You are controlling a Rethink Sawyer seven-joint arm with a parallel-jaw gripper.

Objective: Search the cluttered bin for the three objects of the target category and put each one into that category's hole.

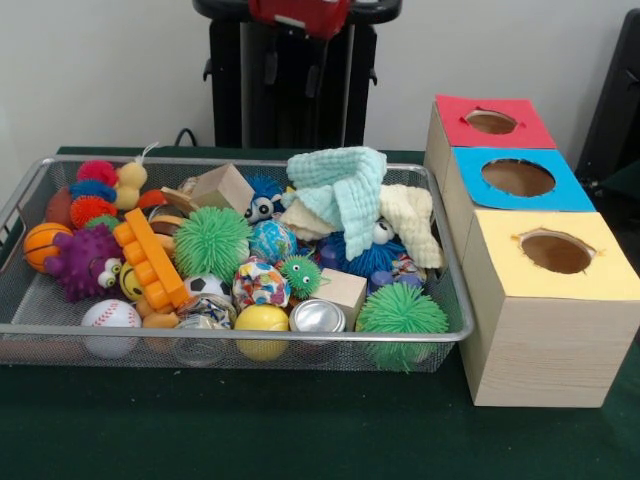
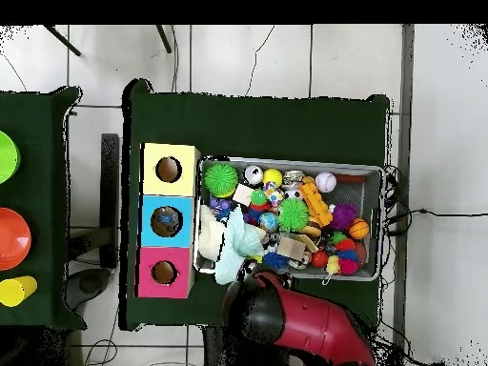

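Observation:
A wire mesh bin (image 1: 250, 335) (image 2: 376, 172) holds a heap of toys. Among them are three green spiky balls (image 1: 211, 242) (image 1: 401, 310), a baseball (image 1: 111, 315), a small basketball (image 1: 44, 243), a yellow ball (image 1: 262, 320) and a purple spiky toy (image 1: 82, 260). Also in it are an orange brick (image 1: 150, 258), wooden blocks (image 1: 222, 187), a metal can (image 1: 317, 317), a mint cloth (image 1: 343, 185) and a cream cloth (image 1: 411, 222). Beside the bin stand three boxes with a red hole (image 1: 490, 122), a blue hole (image 1: 517, 177) and a yellow hole (image 1: 556, 252). The red arm (image 2: 286, 319) is drawn back at the bin's edge with its gripper open.
In the overhead view a second green table at the left carries a green dish (image 2: 5, 157), an orange dish (image 2: 11, 238) and a yellow cup (image 2: 14, 289). The boxes (image 2: 169, 221) touch the bin's short side. Green cloth (image 1: 300, 430) runs along the bin's near side.

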